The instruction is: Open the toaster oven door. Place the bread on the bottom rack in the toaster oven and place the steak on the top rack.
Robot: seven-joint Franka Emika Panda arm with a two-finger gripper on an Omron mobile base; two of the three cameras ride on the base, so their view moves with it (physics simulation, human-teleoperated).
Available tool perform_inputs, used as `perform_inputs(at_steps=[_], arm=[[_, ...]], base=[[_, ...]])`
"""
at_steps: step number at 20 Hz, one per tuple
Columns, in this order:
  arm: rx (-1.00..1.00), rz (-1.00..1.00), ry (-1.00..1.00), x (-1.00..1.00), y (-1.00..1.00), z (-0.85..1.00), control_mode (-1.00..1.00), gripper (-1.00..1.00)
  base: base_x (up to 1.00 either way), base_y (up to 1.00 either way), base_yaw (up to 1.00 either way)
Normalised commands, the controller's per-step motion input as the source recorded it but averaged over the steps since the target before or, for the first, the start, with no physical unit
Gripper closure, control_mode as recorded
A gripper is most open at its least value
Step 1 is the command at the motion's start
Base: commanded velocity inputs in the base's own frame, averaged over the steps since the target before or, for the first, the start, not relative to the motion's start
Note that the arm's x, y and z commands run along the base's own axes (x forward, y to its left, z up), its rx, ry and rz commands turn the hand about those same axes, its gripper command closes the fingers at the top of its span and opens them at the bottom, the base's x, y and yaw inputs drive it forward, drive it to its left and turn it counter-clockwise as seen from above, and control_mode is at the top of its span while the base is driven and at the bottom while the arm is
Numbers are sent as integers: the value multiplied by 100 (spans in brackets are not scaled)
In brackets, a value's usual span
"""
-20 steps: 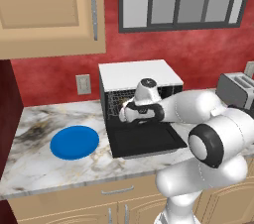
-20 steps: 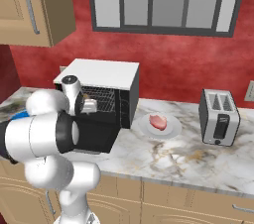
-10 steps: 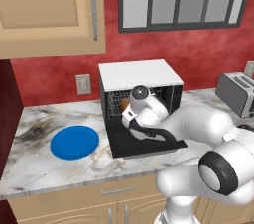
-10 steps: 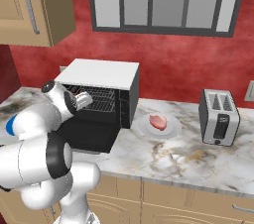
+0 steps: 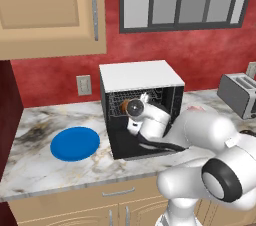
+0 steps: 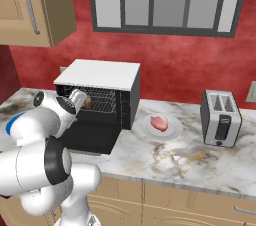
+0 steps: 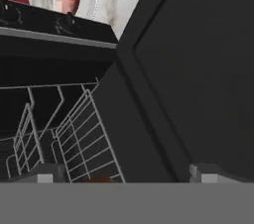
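Boxy black toaster oven (image 6: 100, 101) w/ wire racks (image 7: 82, 134)

The toaster oven (image 5: 141, 77) stands on the counter (image 5: 45, 162) against the back wall, its door (image 5: 131, 150) folded down flat at its 6 o'clock. A plate (image 5: 75, 143) lies on the counter at the oven's 9 o'clock. At its 3 o'clock the steak (image 6: 160, 122) rests on a second plate (image 6: 161, 129), with the slot toaster (image 6: 220, 118) beyond. Wire racks (image 6: 102, 100) sit inside the oven, a small rounded item (image 6: 88, 102) on one.
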Motion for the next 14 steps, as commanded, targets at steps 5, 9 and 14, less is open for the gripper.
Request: perform_inputs(at_steps=[5,9,14], arm=[[-46,12,4,0,-3,41,-100,-100],[-48,6,0,14,0,-5,-100,-100],[-46,6,0,18,0,-11,-100,-100]], base=[[0,0,0],[0,0,0],[0,0,0]])
